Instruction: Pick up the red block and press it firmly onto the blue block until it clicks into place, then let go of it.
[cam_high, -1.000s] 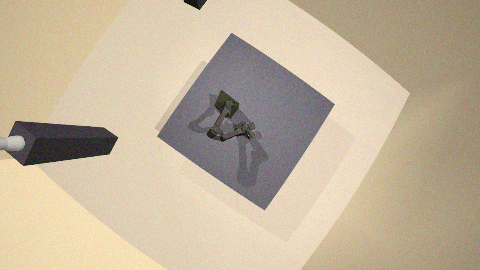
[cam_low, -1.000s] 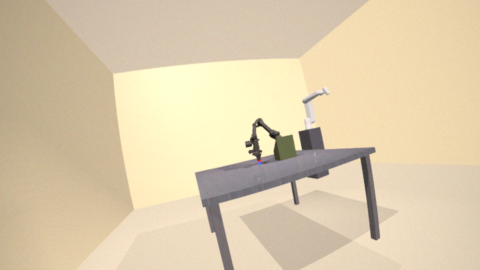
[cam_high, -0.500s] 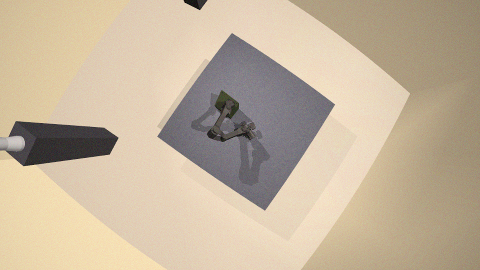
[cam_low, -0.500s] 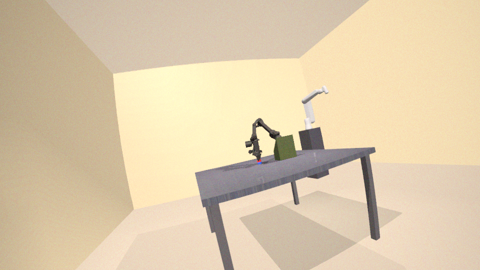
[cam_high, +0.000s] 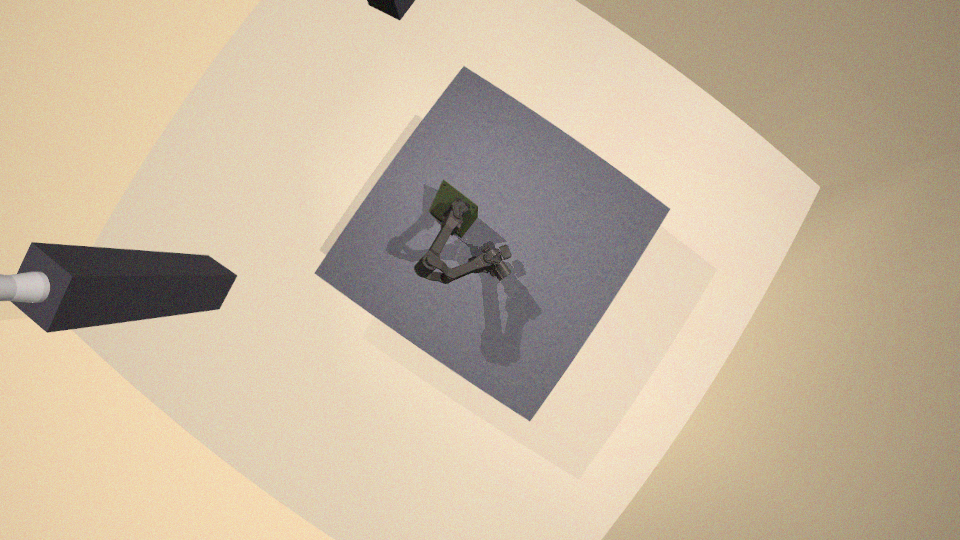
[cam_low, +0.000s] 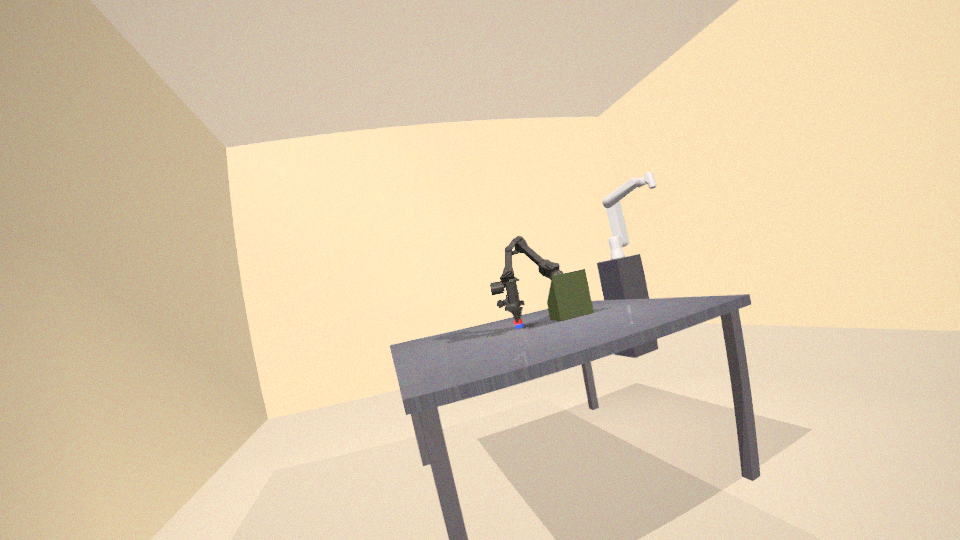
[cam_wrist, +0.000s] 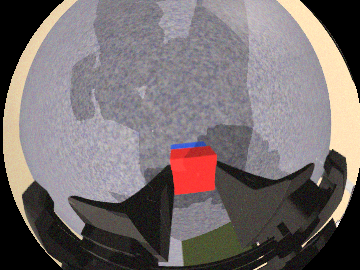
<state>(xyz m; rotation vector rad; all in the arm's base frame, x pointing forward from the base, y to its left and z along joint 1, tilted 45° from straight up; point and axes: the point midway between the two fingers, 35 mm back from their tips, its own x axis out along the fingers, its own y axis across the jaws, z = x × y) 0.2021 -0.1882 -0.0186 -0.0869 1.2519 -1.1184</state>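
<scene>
My gripper (cam_wrist: 192, 167) (cam_low: 517, 319) points down and is shut on the red block (cam_wrist: 194, 174) (cam_low: 520, 321), one finger on each side of it. The blue block (cam_wrist: 187, 146) (cam_low: 518, 326) is on the table (cam_low: 463, 366) (cam_high: 537, 167), directly under the red block. In the exterior view the two look stacked with no visible gap; whether they are clicked together cannot be told. In the wrist view only a thin blue strip shows past the red block, and the rest is hidden. The top view shows the arm from above, with both blocks hidden.
A green box (cam_low: 571, 295) (cam_high: 442, 195) (cam_wrist: 210, 247) stands at the arm's base. Off the table, a white arm (cam_low: 615, 221) stands on a dark pedestal (cam_low: 624, 278) (cam_high: 134, 285). Shadows of the arm fall across the table.
</scene>
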